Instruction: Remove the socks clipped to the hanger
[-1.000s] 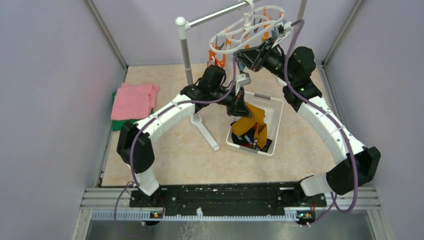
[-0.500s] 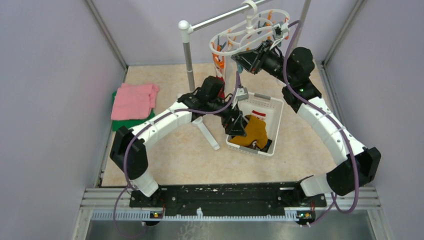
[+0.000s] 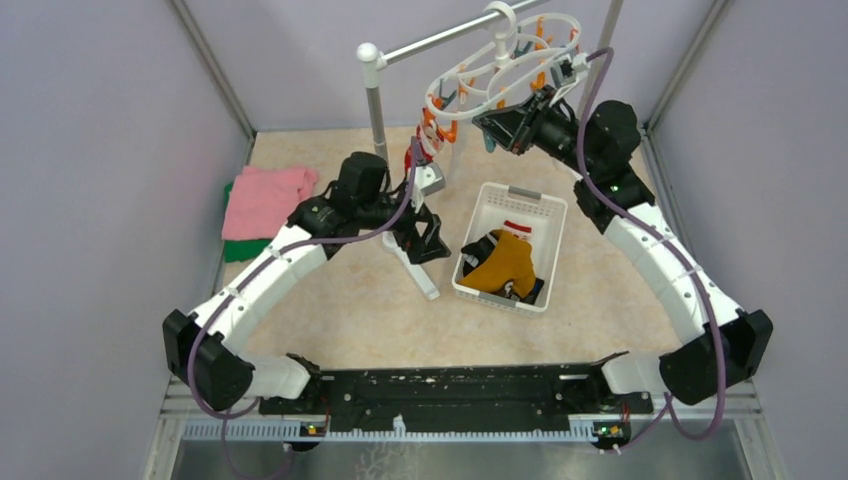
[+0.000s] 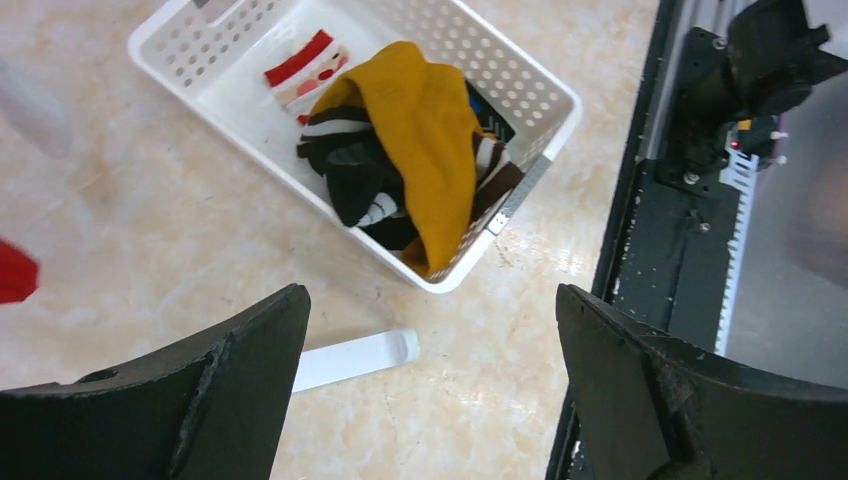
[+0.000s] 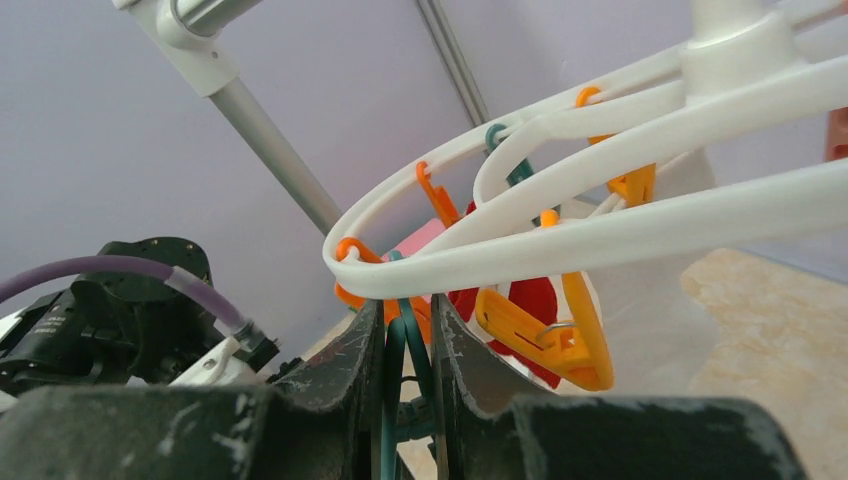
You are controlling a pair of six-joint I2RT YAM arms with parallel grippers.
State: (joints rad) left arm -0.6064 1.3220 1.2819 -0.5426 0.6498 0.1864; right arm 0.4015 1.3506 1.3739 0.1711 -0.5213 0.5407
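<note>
The left tool (image 4: 430, 300) was spread wide with nothing between its fingers. It hung just left of the basket (image 4: 150, 50), over the white foot (image 4: 350, 360) of the pole rack (image 3: 375, 110). The right tool (image 5: 405, 320) was up behind the basket at the hanger (image 5: 600, 235). Its fingers were drawn almost together on a teal clip (image 5: 396, 360) that dangled from the frame's outer ring.

The hanger hooked over the rack's bar, above and behind the basket, with its oval rings tilted. One red sock (image 5: 530, 300) hung from the end of the frame farthest left of the basket, among orange clips (image 5: 545, 340).

Inside the basket lay a mustard-yellow sock (image 4: 420, 130) draped across a black sock (image 4: 350, 175). A red-and-white sock (image 4: 300, 70) lay flat toward the basket's far end.

The basket sat on the beige surface (image 3: 330, 300). Well to the basket's left, a folded pink cloth (image 3: 265, 200) lay by the wall.
</note>
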